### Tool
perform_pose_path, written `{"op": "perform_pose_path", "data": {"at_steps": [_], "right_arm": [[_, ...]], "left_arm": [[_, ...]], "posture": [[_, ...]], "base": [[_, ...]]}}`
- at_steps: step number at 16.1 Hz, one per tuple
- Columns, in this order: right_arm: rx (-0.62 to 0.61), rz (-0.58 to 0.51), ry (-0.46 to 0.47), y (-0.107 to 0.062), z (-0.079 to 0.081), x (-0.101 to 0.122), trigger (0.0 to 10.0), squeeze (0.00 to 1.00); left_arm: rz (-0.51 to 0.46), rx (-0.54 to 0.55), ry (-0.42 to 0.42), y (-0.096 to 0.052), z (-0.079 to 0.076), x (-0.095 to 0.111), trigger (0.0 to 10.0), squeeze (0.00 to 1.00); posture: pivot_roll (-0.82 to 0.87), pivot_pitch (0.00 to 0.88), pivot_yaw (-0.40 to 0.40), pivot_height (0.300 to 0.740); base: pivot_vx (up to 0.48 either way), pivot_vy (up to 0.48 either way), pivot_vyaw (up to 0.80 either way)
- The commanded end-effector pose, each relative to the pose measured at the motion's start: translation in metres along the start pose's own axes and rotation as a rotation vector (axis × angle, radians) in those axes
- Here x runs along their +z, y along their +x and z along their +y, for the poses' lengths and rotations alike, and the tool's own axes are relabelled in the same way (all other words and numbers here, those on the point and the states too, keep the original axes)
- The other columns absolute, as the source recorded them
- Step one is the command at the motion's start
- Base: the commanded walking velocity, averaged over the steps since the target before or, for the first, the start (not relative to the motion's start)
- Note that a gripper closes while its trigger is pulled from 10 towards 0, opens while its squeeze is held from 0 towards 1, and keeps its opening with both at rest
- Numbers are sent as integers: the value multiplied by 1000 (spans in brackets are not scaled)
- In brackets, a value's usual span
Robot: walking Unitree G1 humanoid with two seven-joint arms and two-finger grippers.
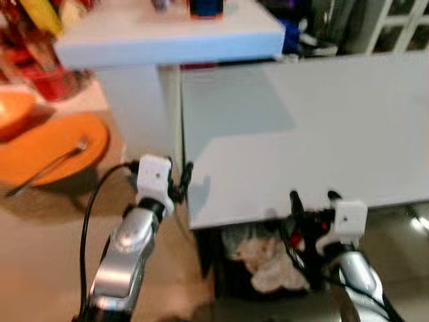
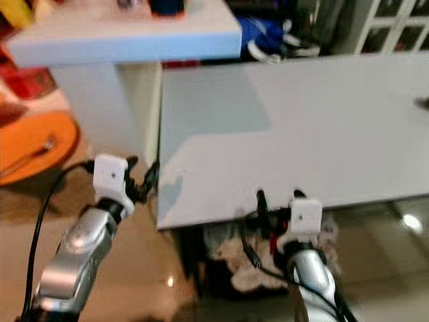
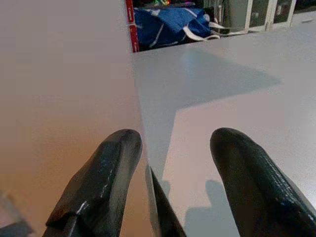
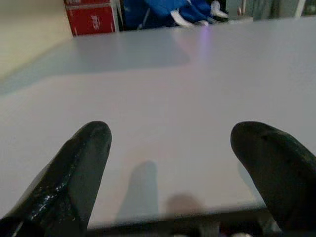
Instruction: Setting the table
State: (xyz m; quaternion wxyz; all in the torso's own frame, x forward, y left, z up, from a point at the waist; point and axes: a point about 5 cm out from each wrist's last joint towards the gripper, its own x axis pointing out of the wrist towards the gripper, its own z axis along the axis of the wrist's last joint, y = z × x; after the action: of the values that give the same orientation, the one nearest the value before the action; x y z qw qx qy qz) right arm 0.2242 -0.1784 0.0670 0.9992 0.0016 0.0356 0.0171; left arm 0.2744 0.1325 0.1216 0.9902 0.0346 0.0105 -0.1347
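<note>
An orange plate (image 1: 57, 149) with a fork (image 1: 47, 168) on it lies at the left, on a brown surface. An orange bowl (image 1: 13, 111) sits just behind it. The white table (image 1: 308, 127) spreads across the middle and right, bare on top. My left gripper (image 1: 182, 180) is open at the table's near left corner, with nothing between its fingers (image 3: 106, 173). The right gripper (image 1: 314, 199) is open at the table's front edge, also holding nothing, and its fingers (image 4: 84, 158) point across the tabletop.
A higher white counter (image 1: 167, 40) stands at the back left with blurred items on it. Under the table's front edge is a dark bin (image 1: 268, 265) with crumpled pale material. A blue bag (image 3: 168, 24) and a red box (image 4: 91, 19) lie behind the table.
</note>
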Motion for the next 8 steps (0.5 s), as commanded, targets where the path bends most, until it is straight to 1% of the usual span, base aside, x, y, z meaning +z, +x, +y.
{"op": "perform_pose_path", "data": {"at_steps": [1, 3, 5, 6, 8], "right_arm": [[-2, -1, 7, 0, 1, 0, 10000, 0], [-1, 2, 6, 0, 0, 0, 10000, 0], [11, 2, -14, 1, 1, 0, 10000, 0], [9, -12, 1, 1, 2, 1, 10000, 0], [13, -9, -3, 1, 2, 1, 10000, 0]], "left_arm": [[6, 11, 11, 1, 2, 1, 10000, 0], [4, 13, 22, 1, 2, 1, 10000, 0], [4, 14, 1, 1, 0, 1, 10000, 0], [6, 12, 5, 0, 0, 1, 10000, 0], [6, 12, 10, 1, 0, 1, 10000, 0]], "posture": [[-97, 0, 36, 727], [-96, 0, 36, 727], [-96, 0, 36, 727], [-94, 0, 35, 727], [-94, 0, 35, 727]], "base": [[0, 0, 0], [0, 0, 0], [0, 452, 0], [0, 454, 800], [0, 452, 737]]}}
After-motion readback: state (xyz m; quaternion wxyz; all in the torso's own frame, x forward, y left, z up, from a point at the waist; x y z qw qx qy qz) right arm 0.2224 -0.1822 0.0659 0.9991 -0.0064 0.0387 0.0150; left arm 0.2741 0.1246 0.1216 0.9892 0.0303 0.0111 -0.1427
